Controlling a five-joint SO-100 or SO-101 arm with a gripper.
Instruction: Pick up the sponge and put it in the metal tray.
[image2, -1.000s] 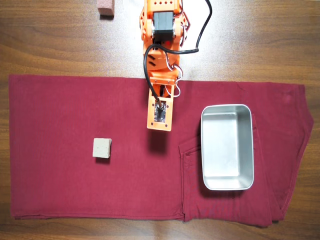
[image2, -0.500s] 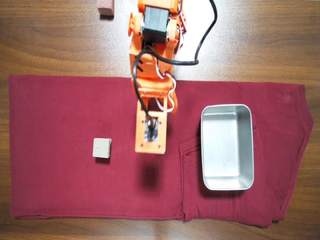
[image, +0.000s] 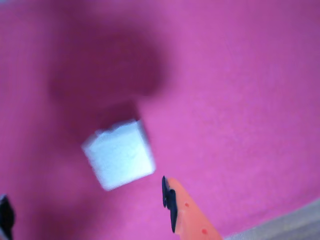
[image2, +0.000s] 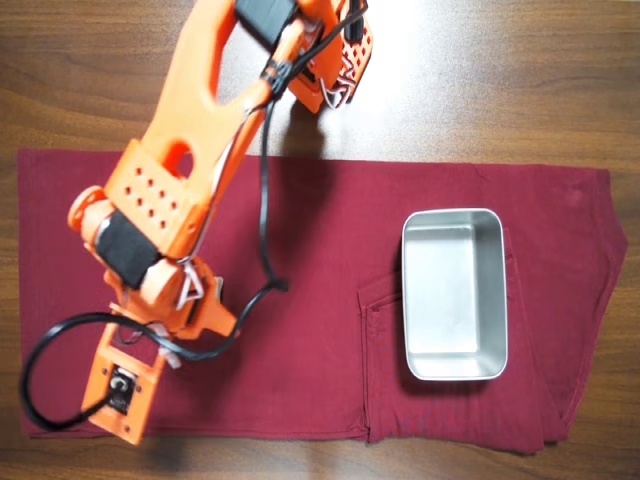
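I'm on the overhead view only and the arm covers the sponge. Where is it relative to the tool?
Observer: In the wrist view the sponge lies flat on the red cloth, ahead of the tool, not gripped.
Operator: Are the fingers apart?
Observer: Yes. One orange finger shows at the lower right, the other's dark tip at the lower left edge.
Operator: Anything beside the sponge?
Observer: Only the arm's shadow. The metal tray is out of the wrist view.

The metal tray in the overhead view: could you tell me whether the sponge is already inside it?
No, the metal tray is empty, showing only its bare shiny bottom.
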